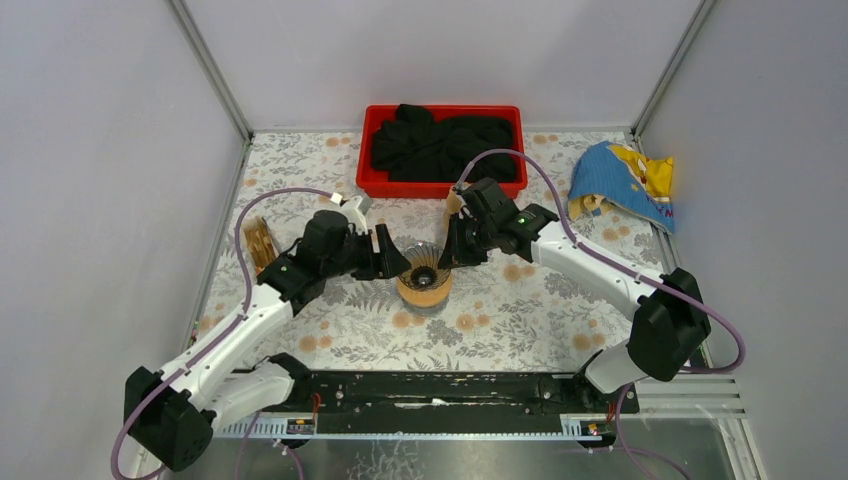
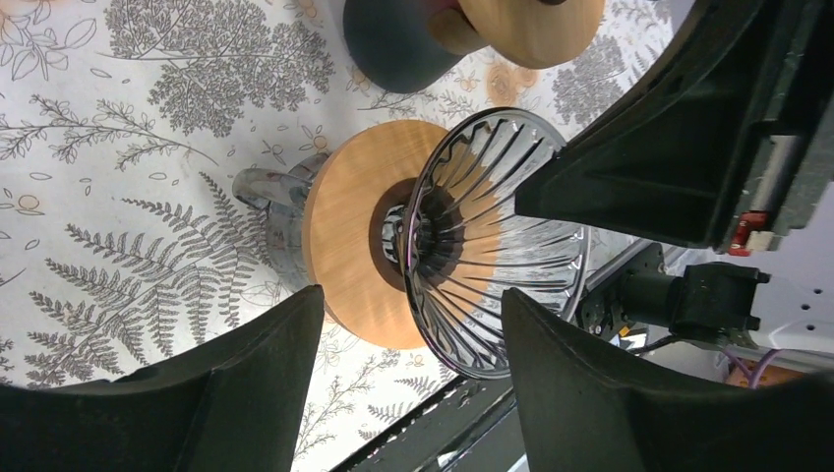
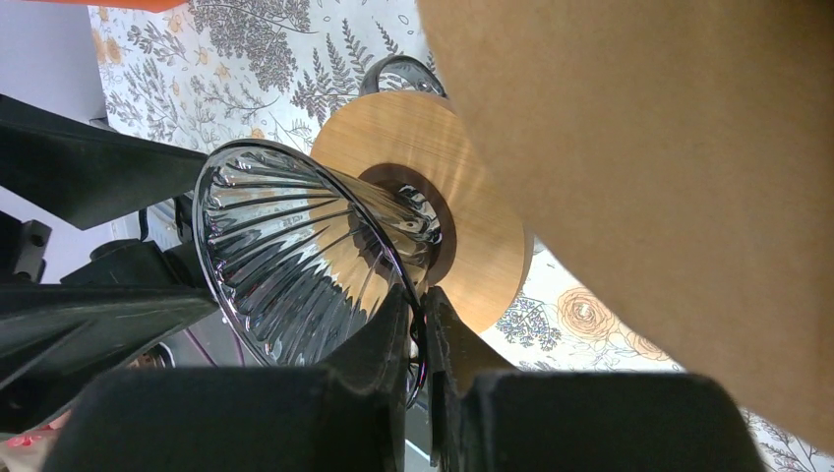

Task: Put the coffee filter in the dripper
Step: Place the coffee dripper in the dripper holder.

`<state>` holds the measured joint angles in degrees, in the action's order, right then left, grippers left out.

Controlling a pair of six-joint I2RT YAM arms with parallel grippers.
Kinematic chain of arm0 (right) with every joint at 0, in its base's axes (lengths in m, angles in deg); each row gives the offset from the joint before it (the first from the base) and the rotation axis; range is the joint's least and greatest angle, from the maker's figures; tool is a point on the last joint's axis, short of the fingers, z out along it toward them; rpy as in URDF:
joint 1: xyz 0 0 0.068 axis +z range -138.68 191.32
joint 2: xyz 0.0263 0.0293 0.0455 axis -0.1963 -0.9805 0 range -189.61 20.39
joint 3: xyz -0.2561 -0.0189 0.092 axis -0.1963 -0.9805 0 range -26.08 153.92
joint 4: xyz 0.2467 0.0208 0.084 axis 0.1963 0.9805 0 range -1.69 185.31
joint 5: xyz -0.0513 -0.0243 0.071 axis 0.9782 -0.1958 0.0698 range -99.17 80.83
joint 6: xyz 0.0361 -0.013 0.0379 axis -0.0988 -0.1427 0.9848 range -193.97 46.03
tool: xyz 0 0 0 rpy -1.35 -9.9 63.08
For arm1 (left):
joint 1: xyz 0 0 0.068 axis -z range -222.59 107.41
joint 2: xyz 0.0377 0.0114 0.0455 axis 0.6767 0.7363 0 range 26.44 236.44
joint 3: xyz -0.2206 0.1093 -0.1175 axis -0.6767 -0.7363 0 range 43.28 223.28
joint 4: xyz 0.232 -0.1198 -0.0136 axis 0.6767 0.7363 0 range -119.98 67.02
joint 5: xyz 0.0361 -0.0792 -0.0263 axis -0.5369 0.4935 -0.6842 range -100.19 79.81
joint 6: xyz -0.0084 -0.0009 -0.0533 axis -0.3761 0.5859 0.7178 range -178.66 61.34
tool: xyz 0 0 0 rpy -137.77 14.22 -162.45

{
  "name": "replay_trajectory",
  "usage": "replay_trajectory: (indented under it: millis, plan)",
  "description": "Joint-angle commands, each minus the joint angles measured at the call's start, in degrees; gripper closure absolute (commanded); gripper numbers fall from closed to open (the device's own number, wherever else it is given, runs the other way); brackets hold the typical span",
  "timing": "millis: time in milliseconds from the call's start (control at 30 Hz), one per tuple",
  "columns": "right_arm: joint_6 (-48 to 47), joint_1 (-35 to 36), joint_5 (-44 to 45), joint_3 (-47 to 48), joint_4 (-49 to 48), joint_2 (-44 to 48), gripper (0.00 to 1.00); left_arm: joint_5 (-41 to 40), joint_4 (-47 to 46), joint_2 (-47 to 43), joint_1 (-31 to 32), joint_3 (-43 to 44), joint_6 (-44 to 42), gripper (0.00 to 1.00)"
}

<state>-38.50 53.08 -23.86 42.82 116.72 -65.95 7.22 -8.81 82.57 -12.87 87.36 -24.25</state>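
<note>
The glass dripper (image 1: pixel 423 277), a ribbed cone in a round wooden collar, stands at the table's middle. It also shows in the left wrist view (image 2: pixel 492 246) and the right wrist view (image 3: pixel 295 256). My right gripper (image 1: pixel 453 254) is shut on the dripper's rim, one finger inside the cone and one outside (image 3: pixel 423 317). My left gripper (image 1: pixel 393 262) is open and empty at the dripper's left side, with the rim ahead between its fingers (image 2: pixel 408 339). Brown paper filters stand in a wooden holder (image 1: pixel 260 244) at the left. No filter is in the cone.
A red bin (image 1: pixel 380 185) of black cloth sits at the back centre. A blue and yellow bag (image 1: pixel 625 182) lies at the back right. A dark grey vessel with a wooden top (image 2: pixel 462 34) stands just behind the dripper and fills the right wrist view's upper right (image 3: pixel 669 177).
</note>
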Motion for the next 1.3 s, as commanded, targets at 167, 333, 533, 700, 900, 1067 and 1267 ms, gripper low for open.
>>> replay_trajectory:
  millis: [167,333,533,700,900,1067,1267]
  plan:
    - [-0.6,0.65,-1.21,0.66,1.01,-0.14,0.97,-7.15,-0.76,3.99,3.34,2.73,-0.41,0.38]
    - [-1.29,0.67,-0.65,2.15,2.85,-1.12,0.97,-9.45,0.59,5.77,3.95,4.6,-1.07,0.5]
    - [-2.16,0.63,-0.58,3.58,4.58,-2.33,0.97,-10.27,1.81,8.12,4.35,6.45,-2.05,0.61]
    - [-2.2,0.65,-1.01,4.0,5.08,-3.31,0.97,-10.58,3.11,10.78,4.94,7.74,-3.02,0.68]
    - [-3.03,0.68,-0.63,5.42,6.82,-4.35,0.97,-11.31,4.13,12.4,5.97,8.5,-3.11,0.8]
    - [-3.18,0.69,0.19,5.14,7.5,-4.98,0.98,-12.97,5.94,13.67,7.29,9.18,-3.51,0.88]
    - [-3.29,0.69,1.37,4.93,8.23,-5.97,0.99,-13.66,5.99,14.82,8.71,7.71,-2.71,0.89]
